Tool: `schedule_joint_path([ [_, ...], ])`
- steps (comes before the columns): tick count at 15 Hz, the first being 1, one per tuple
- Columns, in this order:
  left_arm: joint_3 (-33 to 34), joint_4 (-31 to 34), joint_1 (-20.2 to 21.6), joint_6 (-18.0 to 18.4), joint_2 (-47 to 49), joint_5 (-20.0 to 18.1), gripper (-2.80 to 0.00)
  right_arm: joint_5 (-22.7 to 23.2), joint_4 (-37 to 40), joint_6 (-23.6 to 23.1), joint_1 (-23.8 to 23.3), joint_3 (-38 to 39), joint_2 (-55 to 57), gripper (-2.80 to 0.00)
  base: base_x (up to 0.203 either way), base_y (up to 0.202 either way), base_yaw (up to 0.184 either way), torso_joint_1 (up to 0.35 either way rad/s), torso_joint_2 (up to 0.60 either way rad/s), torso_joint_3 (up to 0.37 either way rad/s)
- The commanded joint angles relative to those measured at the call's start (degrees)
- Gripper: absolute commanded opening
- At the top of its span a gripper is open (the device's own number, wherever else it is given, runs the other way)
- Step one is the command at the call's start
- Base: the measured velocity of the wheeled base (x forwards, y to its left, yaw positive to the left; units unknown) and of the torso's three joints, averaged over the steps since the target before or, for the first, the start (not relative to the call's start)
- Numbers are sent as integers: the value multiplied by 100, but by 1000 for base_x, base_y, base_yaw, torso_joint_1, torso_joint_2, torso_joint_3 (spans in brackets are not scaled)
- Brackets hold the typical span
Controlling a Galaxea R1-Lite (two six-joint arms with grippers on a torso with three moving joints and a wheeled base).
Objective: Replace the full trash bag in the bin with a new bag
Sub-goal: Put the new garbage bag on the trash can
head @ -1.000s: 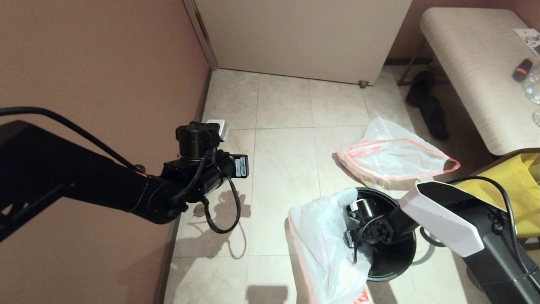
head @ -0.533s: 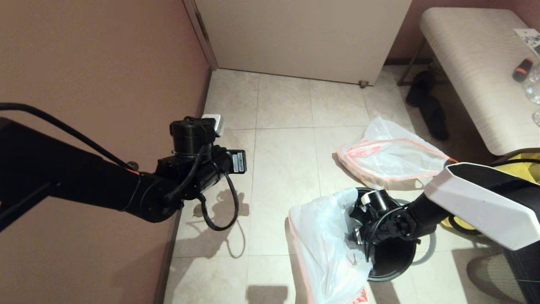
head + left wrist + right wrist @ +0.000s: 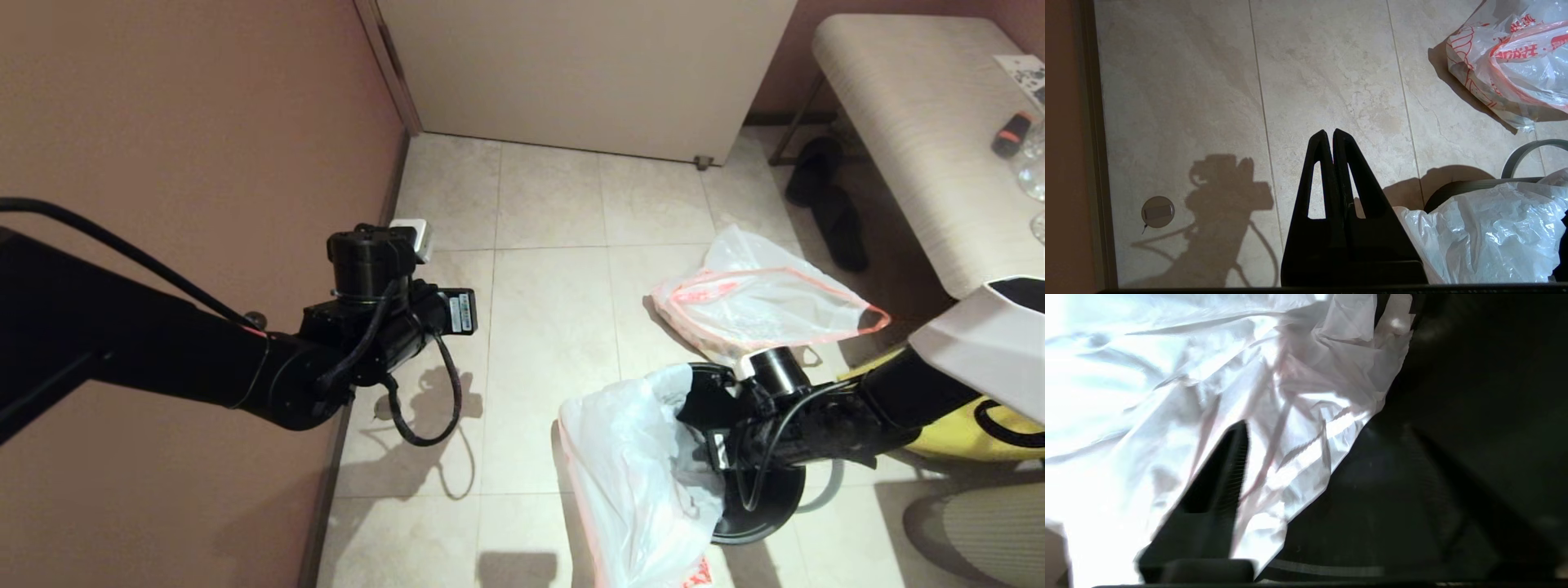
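The bin (image 3: 767, 510), small, round and black, stands on the tiles at the lower right. The new bag (image 3: 637, 474) is limp white plastic, draped over the bin's left edge and down its outside. My right arm reaches in from the right, over the bin's back rim. In the right wrist view the right gripper (image 3: 1326, 426) is open inside the dark bin, with the new bag's (image 3: 1274, 416) crumpled plastic just beyond its fingers. My left gripper (image 3: 1330, 132) is shut and empty above the floor, left of the bin. I cannot pick out the full trash bag.
A second translucent bag with a pink-red hem (image 3: 759, 310) lies behind the bin. A grey hoop (image 3: 824, 490) lies by the bin's right side. A big yellow bag (image 3: 980, 425), a bench (image 3: 922, 139) and dark slippers (image 3: 824, 196) stand at the right. A wall runs along the left.
My right forearm has swung out to the right, and its wrist has risen from inside the bin to the back rim. The left arm shifted slightly left and back.
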Motion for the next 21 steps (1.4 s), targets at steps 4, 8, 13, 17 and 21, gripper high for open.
schedule_joint_path([
  [4,-39,-24,106,-27,8,-18,-280,87,39,262,81,452,-1114,-280,0,0,0,0,0,0],
  [8,-84,-24,104,-29,103,-68,-280,89,214,352,186,470,-1550,-280,0,0,0,0,0,0],
  [13,-228,-13,50,-63,638,-210,-280,-107,306,326,454,182,-1744,-280,0,0,0,0,0,0],
  [17,-29,-41,-511,85,317,177,-280,-1245,1026,334,333,622,-2215,-280,0,0,0,0,0,0],
  [21,46,-41,-207,118,366,289,-280,-1798,1285,916,282,1341,-2135,0,0,0,0,0,0,0],
])
